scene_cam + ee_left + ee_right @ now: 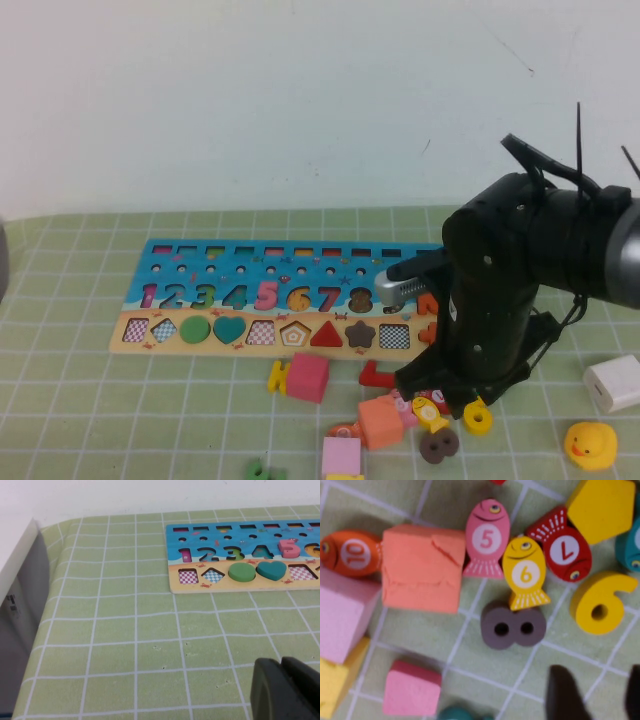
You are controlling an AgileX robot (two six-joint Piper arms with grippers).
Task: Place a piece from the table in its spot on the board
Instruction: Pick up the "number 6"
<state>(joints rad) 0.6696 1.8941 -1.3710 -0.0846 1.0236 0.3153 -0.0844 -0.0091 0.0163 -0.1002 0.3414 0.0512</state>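
Note:
The bright yellow numeral 6 point(478, 417) lies flat on the green checked cloth in the loose pile in front of the board's right end. In the right wrist view the 6 point(600, 611) lies just beyond my right gripper point(600, 695), which is open and empty above the cloth. My right arm point(500, 290) hangs over the pile and hides the board's right end. The board point(200, 262) lies across the middle of the table; its left part also shows in the left wrist view point(240, 545). My left gripper point(282, 680) is shut and empty, high over bare cloth well to the board's left.
Around the 6 lie a brown 8 point(512, 626), numbered fish point(526, 575), a yellow pentagon point(602, 507), an orange cube point(420, 567) and pink blocks point(412, 689). A yellow duck point(590, 445) and a white block point(613, 383) sit at the right. A grey object point(20, 605) stands at the left edge.

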